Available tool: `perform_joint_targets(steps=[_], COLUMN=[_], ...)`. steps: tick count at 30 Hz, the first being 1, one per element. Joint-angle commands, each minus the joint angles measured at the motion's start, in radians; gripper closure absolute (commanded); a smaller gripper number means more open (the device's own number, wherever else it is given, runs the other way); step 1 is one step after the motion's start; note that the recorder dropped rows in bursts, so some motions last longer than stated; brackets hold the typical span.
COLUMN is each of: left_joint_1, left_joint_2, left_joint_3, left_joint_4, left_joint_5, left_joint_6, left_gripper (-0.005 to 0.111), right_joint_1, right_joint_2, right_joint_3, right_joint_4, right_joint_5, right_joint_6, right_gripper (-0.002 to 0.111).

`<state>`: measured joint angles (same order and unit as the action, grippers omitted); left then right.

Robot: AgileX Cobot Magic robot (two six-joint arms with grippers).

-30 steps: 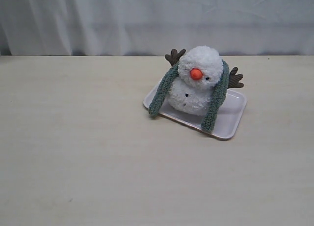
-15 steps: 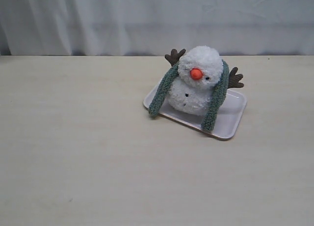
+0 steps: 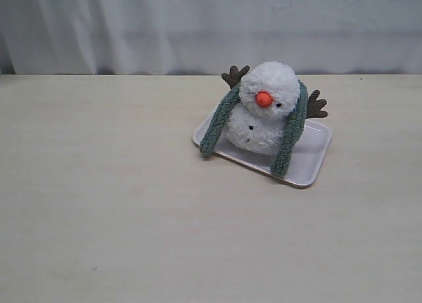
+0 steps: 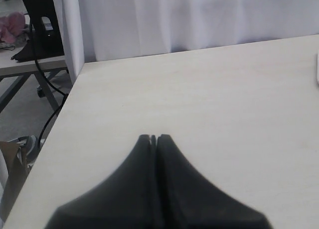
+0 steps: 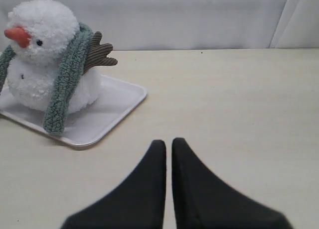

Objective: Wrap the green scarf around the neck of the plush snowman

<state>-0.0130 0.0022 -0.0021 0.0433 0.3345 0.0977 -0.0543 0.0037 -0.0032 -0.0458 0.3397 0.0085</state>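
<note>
— Has anything shifted in the last second?

— Nothing I can see. The plush snowman sits in the same spot on the white tray, leaning a little, orange nose pointing forward. The tray lies where it was on the pale table, right of the middle and towards the curtain.

— And the green scarf?

— Unchanged too. It runs behind the head and hangs down both sides in front. One end drops past the tray's near-left edge; the other lies along the body and ends on the tray. The two ends are well apart, not crossed, so the front of the snowman's neck is bare white fluff. The brown twig arms stick out behind the scarf on either side.

— Where are the arms?

— Neither shows in the exterior view, same as before. The left gripper appears in its own wrist view, fingertips pressed together with nothing between them, over bare table near the table's edge.

— And the other one?

— The right gripper has its fingers together as well, only a thin slit between them, holding nothing. It is above the table, apart from the tray, with the snowman and scarf in sight ahead of it.
</note>
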Motion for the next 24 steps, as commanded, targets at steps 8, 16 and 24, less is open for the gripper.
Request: perform_joint_targets(steps=[8, 16, 24], left_joint_1=[-0.005, -0.023, -0.039], left_joint_2=[-0.002, -0.002, -0.002], left_joint_3=[0.002, 0.002, 0.002], left_joint_4=[-0.002, -0.002, -0.002], left_joint_5=[-0.014, -0.014, -0.01], left_joint_6=[-0.002, -0.002, -0.002], left_gripper=[0.107, 0.107, 0.107], right_joint_1=[-0.002, -0.002, -0.002], right_joint_2=[-0.004, -0.004, -0.004], right_joint_3=[0.003, 0.003, 0.003], right_joint_4=[0.005, 0.005, 0.005], right_joint_5=[0.002, 0.002, 0.002], right_joint_6=[0.011, 0.011, 0.011], right_gripper=[0.104, 0.104, 0.104])
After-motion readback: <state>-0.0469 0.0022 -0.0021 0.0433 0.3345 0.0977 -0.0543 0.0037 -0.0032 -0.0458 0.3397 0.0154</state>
